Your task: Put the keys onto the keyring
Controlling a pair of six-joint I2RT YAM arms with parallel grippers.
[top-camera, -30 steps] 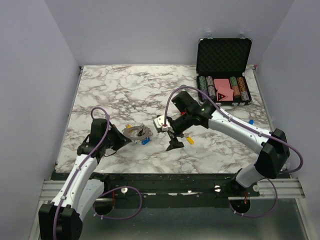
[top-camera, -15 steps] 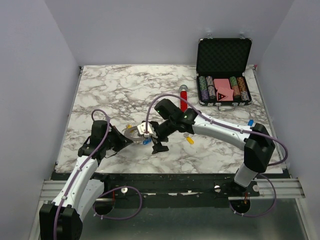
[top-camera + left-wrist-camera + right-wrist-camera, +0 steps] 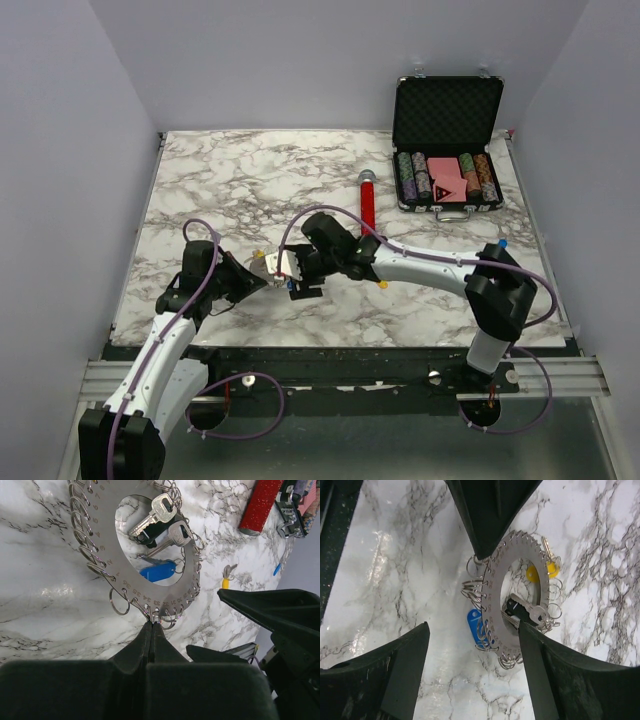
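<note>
The keyring lies on the marble table, low and left of centre, between the two arms. It is a flat silvery ring with numbers stamped round it and thin wire loops fringing its rim.

The left pincer is closed, its two dark fingers pressed together on the near edge of the keyring, where the loops hang.

The right pincer stands open over the same ring. One finger is out over bare marble. The other finger overlaps the ring's edge, but whether it touches cannot be told.

Through the ring's hole two silver keys show, fanned beside a small black piece. A blue-headed key lies just below them, and the right wrist view also shows a yellow-headed key at the ring's far side. Which of these hang on loops and which only lie there cannot be told.

A loose yellow key rests on the table beside the right forearm, and a loose blue key lies further right near that arm's elbow.

A red cylinder with a silver cap lies behind the right arm. An open black case of striped poker chips stands at the far right corner.
</note>
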